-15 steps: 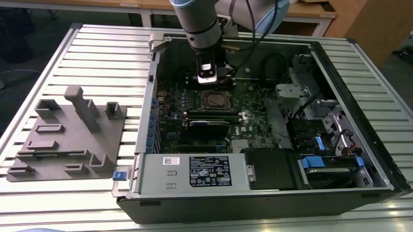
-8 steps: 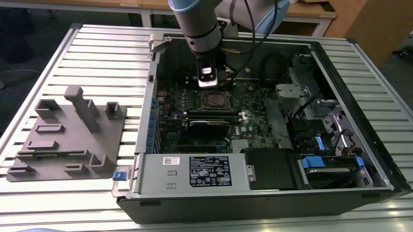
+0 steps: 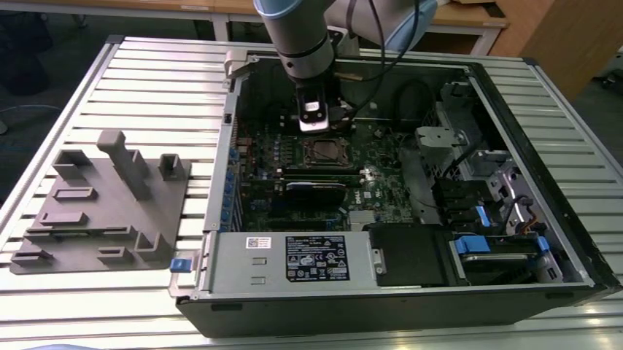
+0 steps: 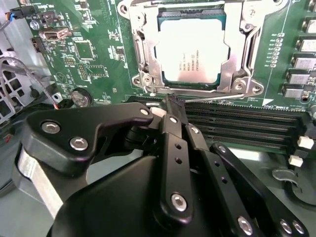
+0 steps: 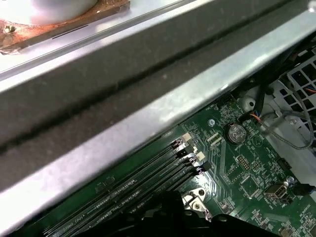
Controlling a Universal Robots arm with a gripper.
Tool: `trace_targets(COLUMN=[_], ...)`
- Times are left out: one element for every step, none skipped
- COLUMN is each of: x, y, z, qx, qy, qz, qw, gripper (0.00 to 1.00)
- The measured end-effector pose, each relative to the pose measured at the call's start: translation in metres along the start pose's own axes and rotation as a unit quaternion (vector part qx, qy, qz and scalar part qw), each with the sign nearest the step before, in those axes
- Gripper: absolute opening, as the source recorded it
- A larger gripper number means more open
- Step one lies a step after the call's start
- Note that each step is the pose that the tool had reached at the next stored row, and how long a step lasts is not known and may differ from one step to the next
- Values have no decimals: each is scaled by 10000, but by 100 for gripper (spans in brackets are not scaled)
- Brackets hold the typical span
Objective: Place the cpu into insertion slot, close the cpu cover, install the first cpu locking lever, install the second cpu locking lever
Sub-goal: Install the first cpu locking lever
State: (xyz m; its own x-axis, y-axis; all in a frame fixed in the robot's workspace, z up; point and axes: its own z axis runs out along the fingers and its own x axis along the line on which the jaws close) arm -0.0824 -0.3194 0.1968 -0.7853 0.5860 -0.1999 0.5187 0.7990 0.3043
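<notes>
Fingers [image 4: 167, 143] of my hand [image 4: 170, 100] are drawn together into a narrow tip, with nothing visible between them in the second wrist view. That tip sits at a thin metal locking lever [image 4: 212, 97], which runs between the cpu cover [image 4: 243, 59] and the black memory slots [image 4: 237, 121]. The cpu [image 4: 192, 47] lies flat in the insertion slot [image 3: 325, 153] on the green motherboard [image 4: 98, 54], with the cover folded down around it. In the exterior view my hand hangs just above the slot, inside the open computer case [image 3: 506, 102] lying on the slatted tabletop [image 3: 146, 73].
</notes>
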Motion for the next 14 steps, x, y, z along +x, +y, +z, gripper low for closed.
trace_targets(x=[-2,-4,-6,-6,-6,-6,-7,-7,-7,-7,-7,-7,-7,-7], y=[4,7,9,9,10,9,10,11,11,11,11,11,11,11], z=[-11,-21,-26,-27,-27,-27,-31,-33,-33,-33,-33,-33,-33,-34], qx=[0,1,0,-1,-2,-2,0,0,0,0,0,0,0,0], qy=[0,0,0,0,0,-1,0,0,0,0,0,0,0,0], qz=[0,0,0,0,0,0,0,0,0,0,0,0,0,0], qw=[10000,10000,10000,10000,10000,10000,10000,10000,10000,10000,10000,10000,10000,10000], gripper=[11,11,11,11,11,11,11,11,11,11,11,11,11,11])
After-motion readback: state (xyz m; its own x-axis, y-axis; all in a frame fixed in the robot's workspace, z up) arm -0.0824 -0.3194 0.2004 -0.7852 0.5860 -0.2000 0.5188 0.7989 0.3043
